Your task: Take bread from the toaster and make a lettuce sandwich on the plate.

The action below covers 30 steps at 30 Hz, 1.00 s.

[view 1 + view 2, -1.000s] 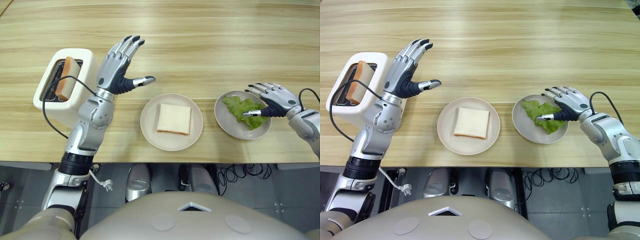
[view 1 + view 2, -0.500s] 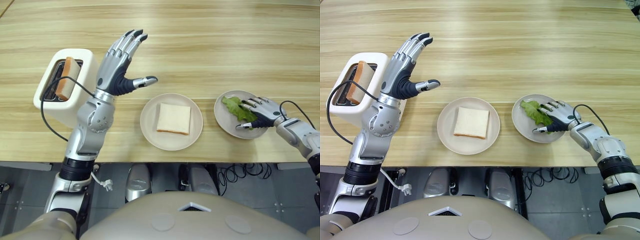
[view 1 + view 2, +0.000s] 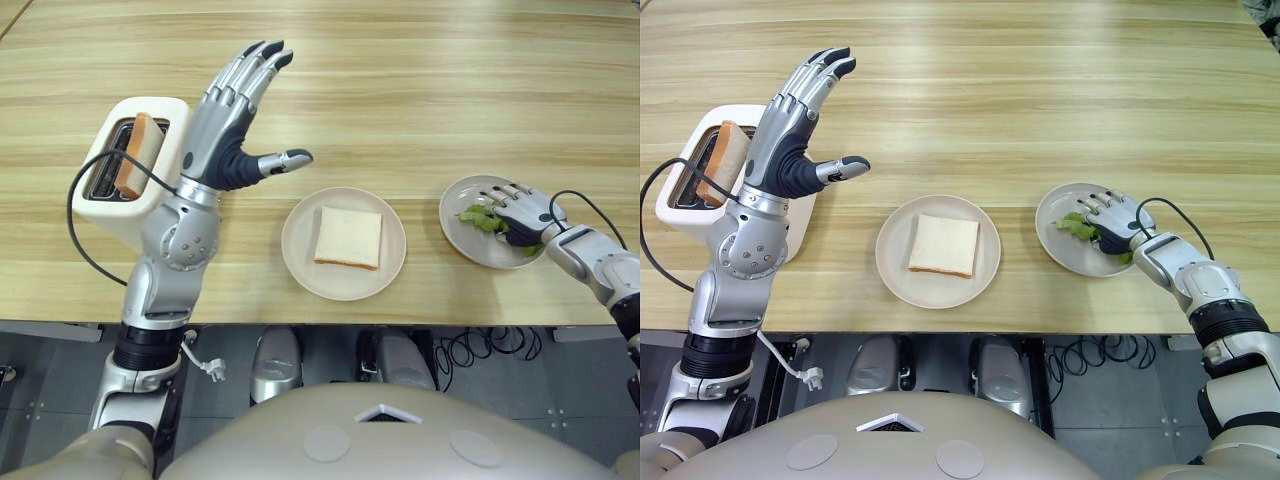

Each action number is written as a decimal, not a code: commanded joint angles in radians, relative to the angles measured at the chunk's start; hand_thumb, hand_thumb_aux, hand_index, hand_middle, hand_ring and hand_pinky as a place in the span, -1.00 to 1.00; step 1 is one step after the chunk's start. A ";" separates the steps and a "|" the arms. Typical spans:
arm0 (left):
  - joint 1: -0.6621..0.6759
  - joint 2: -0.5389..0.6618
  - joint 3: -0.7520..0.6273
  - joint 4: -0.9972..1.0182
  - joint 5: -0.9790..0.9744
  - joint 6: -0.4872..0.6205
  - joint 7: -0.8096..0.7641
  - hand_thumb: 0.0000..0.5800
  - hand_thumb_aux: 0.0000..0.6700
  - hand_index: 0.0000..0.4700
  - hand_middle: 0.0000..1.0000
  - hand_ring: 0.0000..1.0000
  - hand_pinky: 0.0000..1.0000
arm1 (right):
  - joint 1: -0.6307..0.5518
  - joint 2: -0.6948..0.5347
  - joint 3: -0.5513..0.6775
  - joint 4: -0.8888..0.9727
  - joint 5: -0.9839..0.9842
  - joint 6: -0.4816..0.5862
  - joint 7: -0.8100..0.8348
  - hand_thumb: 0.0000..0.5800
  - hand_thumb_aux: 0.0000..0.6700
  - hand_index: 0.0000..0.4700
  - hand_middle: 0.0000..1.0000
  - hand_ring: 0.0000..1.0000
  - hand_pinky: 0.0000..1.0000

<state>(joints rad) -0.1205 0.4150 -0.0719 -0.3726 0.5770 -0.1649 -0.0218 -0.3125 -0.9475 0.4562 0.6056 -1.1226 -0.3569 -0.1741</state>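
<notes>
The light wooden table (image 3: 420, 90) is hosting everything. On the left, the boxy white toaster (image 3: 105, 205) is holding one browned slice of bread (image 3: 135, 160) in its slot. The left hand (image 3: 215, 140) is hovering just beside it, fingers spread, carrying nothing. The round beige plate (image 3: 300, 250) in the middle is carrying a square white bread slice (image 3: 348, 238). Over on the smaller beige dish (image 3: 462, 205), the right hand (image 3: 515, 208) is resting on the green lettuce leaf (image 3: 480, 218), fingers still spread over it. My take: it's needing a firm pinch and a straight-up lift, so the leaf isn't tearing or dragging the dish along.
</notes>
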 commanded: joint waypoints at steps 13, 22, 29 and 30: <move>0.019 -0.007 0.029 -0.024 -0.015 -0.001 -0.013 -1.00 -1.00 -1.00 -1.00 -1.00 -1.00 | -0.008 0.047 0.020 0.045 0.035 -0.004 -0.074 1.00 1.00 0.96 1.00 1.00 1.00; 0.020 -0.009 0.043 -0.015 -0.017 -0.002 -0.011 -1.00 -1.00 -1.00 -1.00 -1.00 -1.00 | -0.019 0.031 -0.004 -0.006 0.039 0.018 -0.166 1.00 1.00 0.96 1.00 1.00 1.00; 0.016 -0.008 0.059 0.000 -0.022 -0.008 -0.004 -1.00 -1.00 -1.00 -1.00 -1.00 -1.00 | 0.008 -0.024 -0.079 -0.173 0.058 0.065 -0.211 1.00 1.00 0.96 1.00 1.00 1.00; 0.016 -0.008 0.061 0.004 -0.022 -0.010 -0.001 -1.00 -1.00 -1.00 -1.00 -1.00 -1.00 | 0.014 -0.032 -0.093 -0.206 0.059 0.070 -0.212 1.00 1.00 0.96 1.00 1.00 1.00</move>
<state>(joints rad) -0.1071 0.4093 -0.0279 -0.3918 0.5736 -0.1751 -0.0254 -0.3098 -0.9620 0.3965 0.4636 -1.0779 -0.3001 -0.3759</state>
